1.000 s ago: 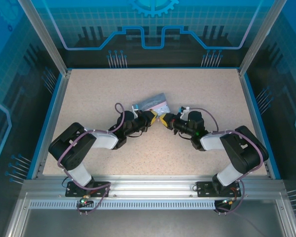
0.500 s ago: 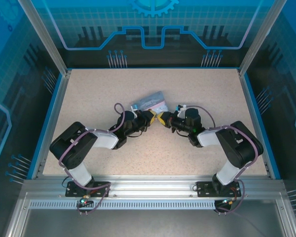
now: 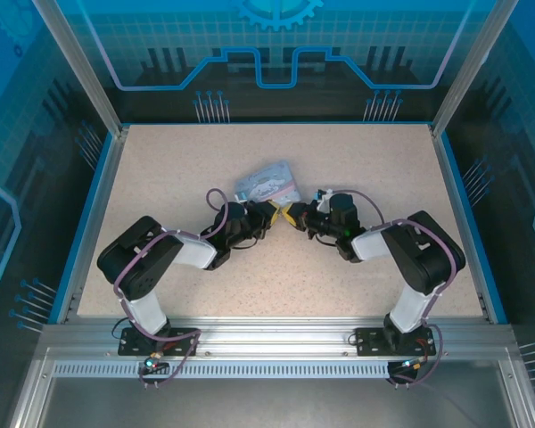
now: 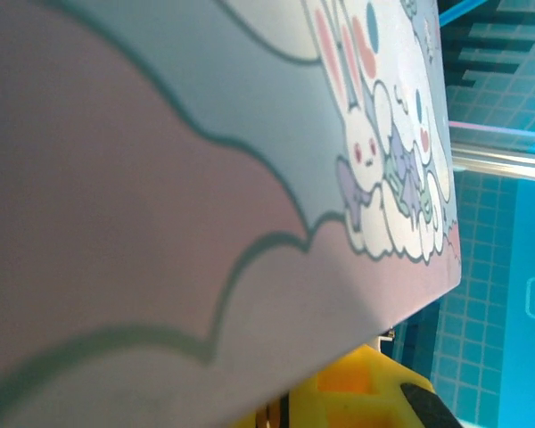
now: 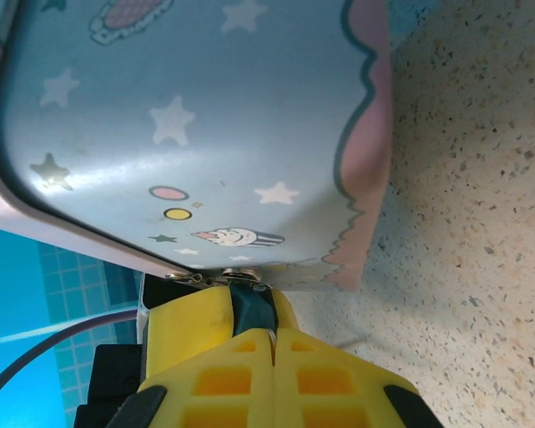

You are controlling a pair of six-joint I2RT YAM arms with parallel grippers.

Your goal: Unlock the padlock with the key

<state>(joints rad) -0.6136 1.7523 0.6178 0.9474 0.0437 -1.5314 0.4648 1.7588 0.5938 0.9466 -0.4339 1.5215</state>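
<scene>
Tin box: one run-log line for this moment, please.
left gripper: shut, at tin box | right gripper: shut, tips at tin box's rim

The padlock point(image 5: 250, 308) is a tiny dark block sitting at the edge of the pale blue cartoon tin point(image 5: 205, 116), on the rim nearest the camera in the right wrist view. Small brassy glints show just above it, where it meets that rim. It lies right against the closed tips of the right pincer point(image 5: 273, 333), touching them. The key is too slim to tell apart here
</scene>
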